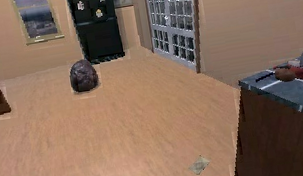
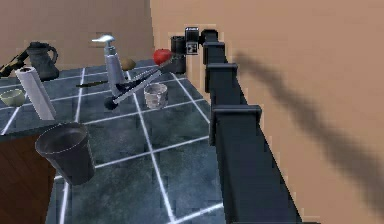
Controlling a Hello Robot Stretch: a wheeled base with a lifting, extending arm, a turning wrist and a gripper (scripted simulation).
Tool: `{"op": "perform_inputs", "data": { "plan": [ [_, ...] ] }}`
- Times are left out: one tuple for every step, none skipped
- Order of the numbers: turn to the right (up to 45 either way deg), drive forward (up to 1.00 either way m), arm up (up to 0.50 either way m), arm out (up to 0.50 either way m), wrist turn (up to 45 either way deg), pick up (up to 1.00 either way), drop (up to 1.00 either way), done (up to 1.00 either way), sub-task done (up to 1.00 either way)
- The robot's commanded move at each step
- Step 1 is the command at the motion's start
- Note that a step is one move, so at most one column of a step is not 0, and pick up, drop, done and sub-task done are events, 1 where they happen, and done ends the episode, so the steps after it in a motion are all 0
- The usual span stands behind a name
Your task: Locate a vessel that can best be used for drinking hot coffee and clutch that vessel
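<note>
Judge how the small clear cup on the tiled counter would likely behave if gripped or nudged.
The clear cup looks like see-through glass, so probably stiff, smooth and breakable. It stands upright on the flat tiled counter, low and wide, so it would likely slide rather than tip.

On counter (image 2: 140,150): cup (image 2: 155,95) right of paper roll (image 2: 35,92); hand (image 2: 178,55) behind cup, rightward.

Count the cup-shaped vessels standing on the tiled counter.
2: a clear glass near the middle of the counter, and a larger dark grey cup toward the arm side view's lower left. Others may be hidden.
</note>
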Motion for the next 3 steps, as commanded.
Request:
{"op": "perform_inputs", "data": {
  "plan": [
    [0.0, 0.00, 0.00, 0.00, 45.0, 0.00, 0.00, 0.00, 0.00],
    [0.0, 0.00, 0.00, 0.00, 12.0, 0.00, 0.00, 0.00, 0.00],
    [0.0, 0.00, -0.10, 0.00, 0.0, 0.00, 0.00, 0.00, 0.00]
  ]
}}
